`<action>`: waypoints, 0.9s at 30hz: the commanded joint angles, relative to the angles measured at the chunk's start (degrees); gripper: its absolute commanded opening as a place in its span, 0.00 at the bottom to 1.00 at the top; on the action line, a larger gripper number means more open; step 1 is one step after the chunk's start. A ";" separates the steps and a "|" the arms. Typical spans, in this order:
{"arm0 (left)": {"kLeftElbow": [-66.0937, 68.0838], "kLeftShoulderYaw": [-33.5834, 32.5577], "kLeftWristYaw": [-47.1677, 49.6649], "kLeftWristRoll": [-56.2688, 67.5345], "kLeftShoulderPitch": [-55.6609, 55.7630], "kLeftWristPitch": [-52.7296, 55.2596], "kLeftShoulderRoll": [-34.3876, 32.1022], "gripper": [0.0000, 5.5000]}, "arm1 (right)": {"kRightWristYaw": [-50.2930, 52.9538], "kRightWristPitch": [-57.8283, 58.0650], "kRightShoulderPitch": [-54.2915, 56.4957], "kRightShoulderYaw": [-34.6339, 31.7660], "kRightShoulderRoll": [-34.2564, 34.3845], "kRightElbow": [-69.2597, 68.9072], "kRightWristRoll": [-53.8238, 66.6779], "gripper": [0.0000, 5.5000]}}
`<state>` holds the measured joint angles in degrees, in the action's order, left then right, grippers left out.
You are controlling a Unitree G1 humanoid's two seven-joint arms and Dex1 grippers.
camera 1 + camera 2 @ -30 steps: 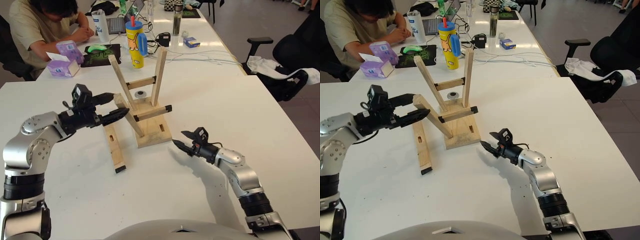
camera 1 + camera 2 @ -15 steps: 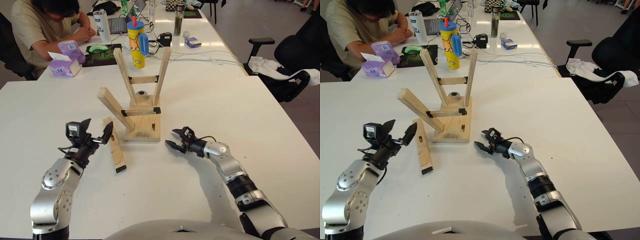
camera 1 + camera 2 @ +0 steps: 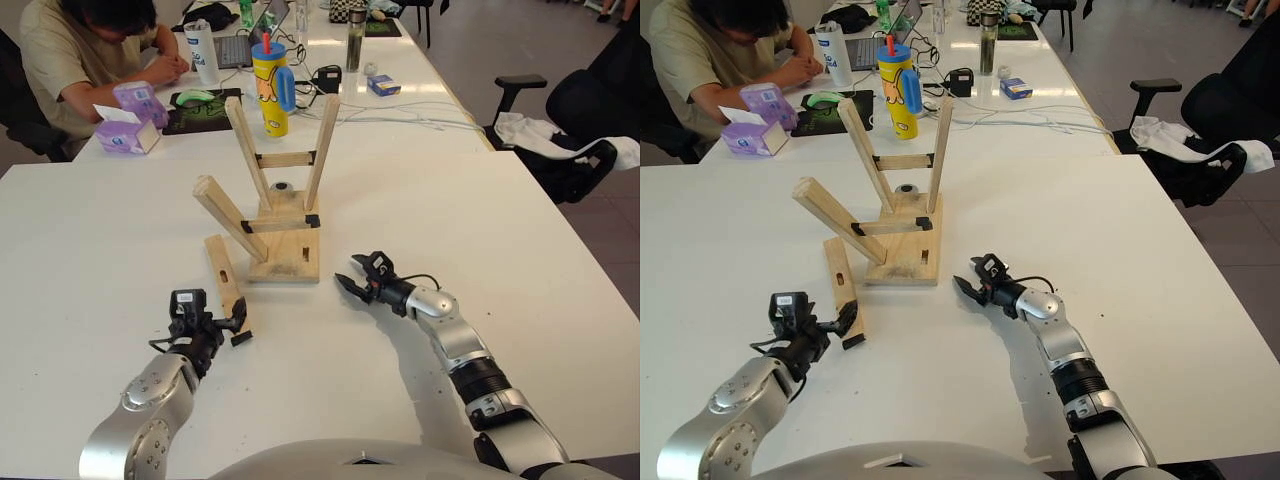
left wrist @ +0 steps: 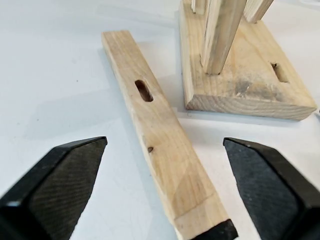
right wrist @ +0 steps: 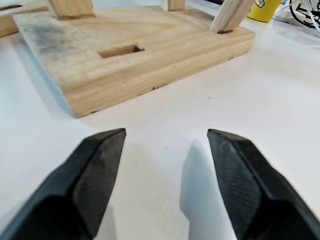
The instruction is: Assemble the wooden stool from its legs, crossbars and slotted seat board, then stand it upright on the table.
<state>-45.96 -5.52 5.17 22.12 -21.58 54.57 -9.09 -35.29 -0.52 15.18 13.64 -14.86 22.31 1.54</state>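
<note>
stool [image 3: 288, 258] upturned, three legs [image 3: 319, 150], loose leg [image 3: 224, 281] flat, left hand [image 3: 213, 320] wide, right hand [image 3: 350, 281] part open

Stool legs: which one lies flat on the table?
The loose leg beside the seat board, near the left end effector; the other three stand in it.

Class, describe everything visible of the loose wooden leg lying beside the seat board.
The loose leg is a pale, square-edged wooden bar with an oblong slot in its top face and a black cap on one end. It lies flat on the white table beside the seat board, a narrow gap between. The open left end effector straddles the capped end without touching it.
</note>
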 commanded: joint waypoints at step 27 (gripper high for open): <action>20.40 0.18 -2.74 -10.89 11.66 0.76 -2.65 0.45 | 10.31 14.98 -0.38 -7.03 5.77 -7.40 2.48 0.55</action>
<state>-28.97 -3.25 2.89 11.62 -10.57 53.48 -11.05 -27.92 10.73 14.35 9.02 -9.90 15.80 3.13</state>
